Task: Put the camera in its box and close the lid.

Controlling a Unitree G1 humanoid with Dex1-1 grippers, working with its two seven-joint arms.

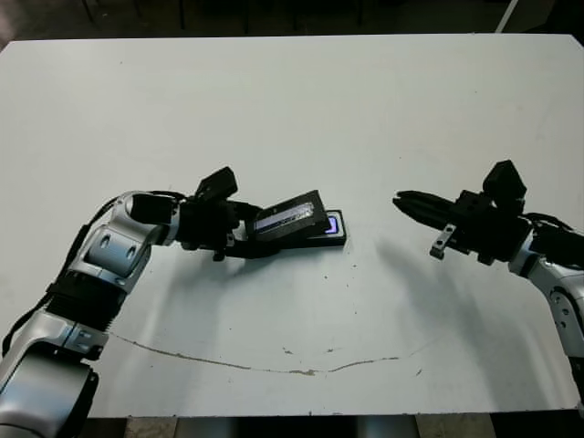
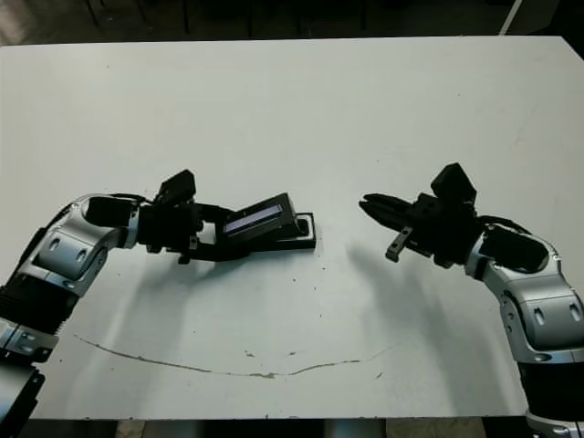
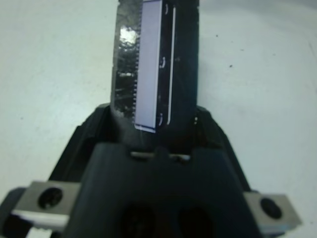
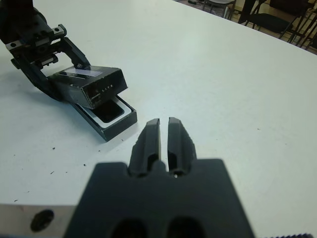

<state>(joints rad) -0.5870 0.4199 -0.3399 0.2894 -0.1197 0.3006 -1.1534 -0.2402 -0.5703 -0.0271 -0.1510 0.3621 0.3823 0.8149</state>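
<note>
The box, black-rimmed with a white lining, lies on the table's middle. In it lies the camera, its bluish-purple screen end showing at the box's right end. The black lid with its silvery strip hangs tilted over the box's left part, right edge raised. My left gripper is shut on the lid's left end, seen close up in the left wrist view as the lid between the fingers. My right gripper hovers to the right of the box, fingers shut with nothing between them.
The white table has a thin brown scratch line near its front edge. Chairs stand beyond the table's far side in the right wrist view.
</note>
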